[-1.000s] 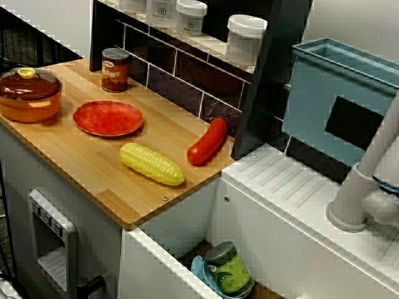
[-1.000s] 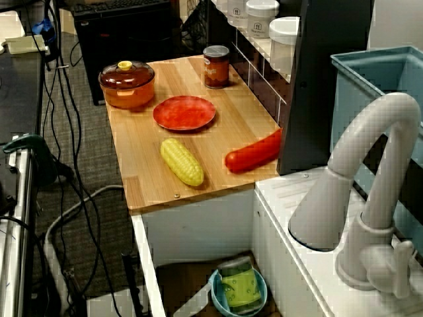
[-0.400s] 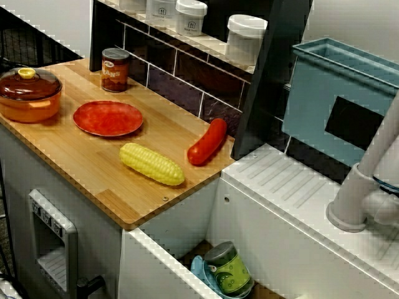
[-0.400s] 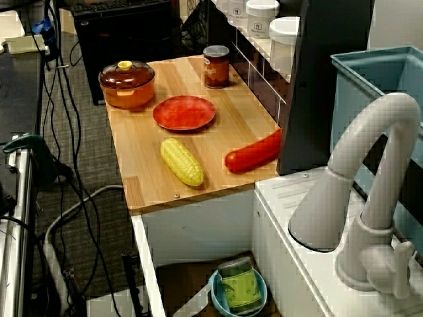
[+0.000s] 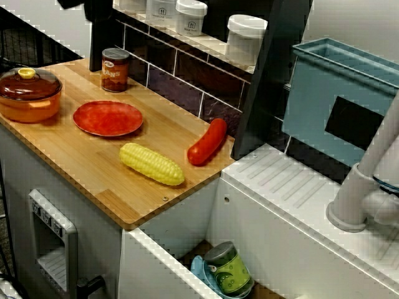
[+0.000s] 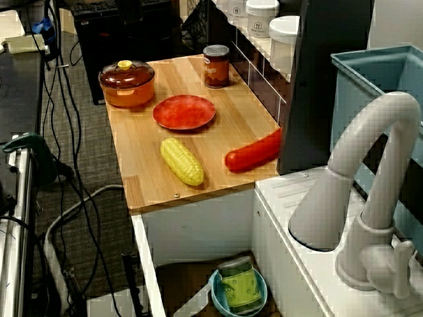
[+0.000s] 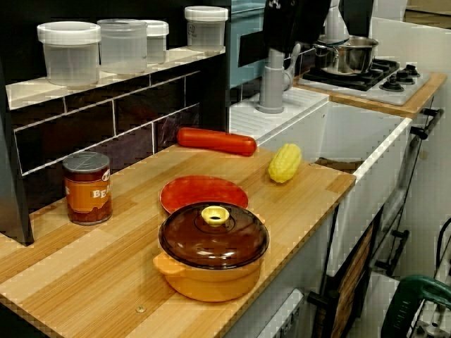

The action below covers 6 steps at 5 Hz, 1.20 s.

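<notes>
Pot (image 7: pixel 211 282) sits nearest with its lid (image 7: pixel 213 236) on, then plate (image 7: pixel 203 193) and can (image 7: pixel 87 187), upright by the tiles (image 7: pixel 127 134). Corn (image 7: pixel 284 163) and sausage (image 7: pixel 215 141) lie flat farther on, likely steadiest that way. Gripper (image 5: pixel 93 7) hangs high over the can, touching nothing. Its tips are cut off, so I cannot tell whether it is open or closed.

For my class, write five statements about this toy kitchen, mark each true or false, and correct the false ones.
1. The corn lies on the plate. False: it lies on the counter, apart from the plate.
2. The pot has its lid on. True.
3. The can stands upright near the tiled wall. True.
4. The sausage is inside the pot. False: it lies on the counter beside the wall.
5. A green tin sits in a blue bowl down in the sink. True.
</notes>
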Available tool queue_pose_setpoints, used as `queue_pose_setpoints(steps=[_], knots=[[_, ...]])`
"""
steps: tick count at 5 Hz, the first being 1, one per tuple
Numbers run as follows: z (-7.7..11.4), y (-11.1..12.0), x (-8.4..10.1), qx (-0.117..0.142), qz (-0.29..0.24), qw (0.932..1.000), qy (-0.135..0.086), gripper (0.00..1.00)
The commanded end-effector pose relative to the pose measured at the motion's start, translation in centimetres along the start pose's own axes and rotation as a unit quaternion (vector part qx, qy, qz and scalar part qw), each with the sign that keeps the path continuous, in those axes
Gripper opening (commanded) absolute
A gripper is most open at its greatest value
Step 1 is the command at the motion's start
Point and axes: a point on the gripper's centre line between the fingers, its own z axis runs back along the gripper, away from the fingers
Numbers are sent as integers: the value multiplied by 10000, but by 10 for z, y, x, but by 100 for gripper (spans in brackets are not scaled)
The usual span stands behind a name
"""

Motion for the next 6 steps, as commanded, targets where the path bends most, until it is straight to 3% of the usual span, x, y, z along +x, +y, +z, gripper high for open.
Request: queue_pose_setpoints(steps=[1,3,4,6], knots=[[-8,3,-5,272,-468,9979,-345,100],[-17,-6,-7,350,-971,9945,-188,100],[-22,-13,-2,67,-1630,9859,-363,100],[-33,-30,11,97,-3438,9382,-396,100]])
